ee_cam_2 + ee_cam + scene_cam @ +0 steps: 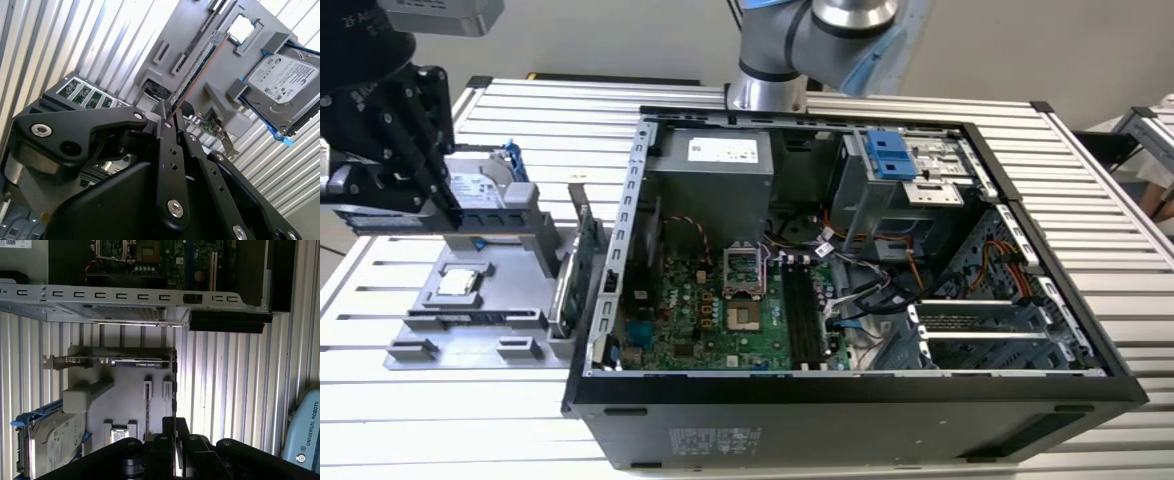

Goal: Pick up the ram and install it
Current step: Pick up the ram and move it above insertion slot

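Hand (174, 111) around the middle of the ram (196, 69), held up above the grey holder (190, 25) at nine o'clock of the computer case (854, 395).

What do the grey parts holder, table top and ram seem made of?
The grey parts holder: likely plastic, matte, one even dull grey. The table top: bare metal, probably aluminium, pale ribbed slats with a soft sheen. The ram: probably circuit board, seen near edge-on, a dark speckled face and a coppery edge.
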